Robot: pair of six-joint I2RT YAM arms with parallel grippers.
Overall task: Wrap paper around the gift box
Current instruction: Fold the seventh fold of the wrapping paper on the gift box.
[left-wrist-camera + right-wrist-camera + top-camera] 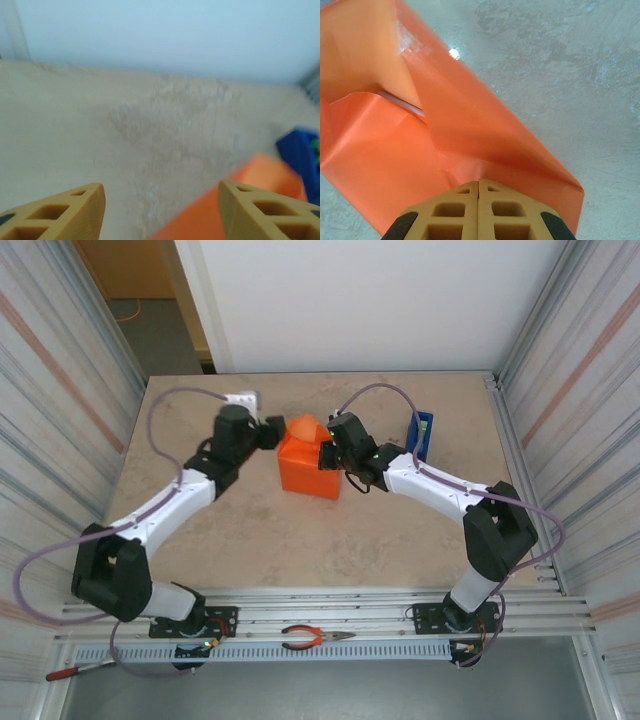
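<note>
**Gift box and surroundings.** The gift box (pixel 308 475), covered in the orange paper (pixel 470 125), sits near the middle of the table (pixel 260 540), slightly toward the far side. In the overhead view its edges are turned a little out of line with the table's edges. With the paper, the parcel runs roughly near-to-far. At the far end a loose flap (pixel 303 428) stands up in a rounded peak that points toward the back wall. The right wrist view shows creased folds meeting in a corner and one free edge reaching out over the tabletop.

The right gripper (pixel 478 182) is at the box's right side. Its jaws are pressed together and the tips touch a fold of the paper; whether any paper is pinched between them cannot be told.

The left gripper (pixel 160 210) is beside the box's far-left corner, its jaws apart with nothing between them.

A blue tape dispenser (pixel 420 435) stands to the right, well apart from the box. Red-handled pliers (pixel 315 638) lie on the rail between the arm bases.
</note>
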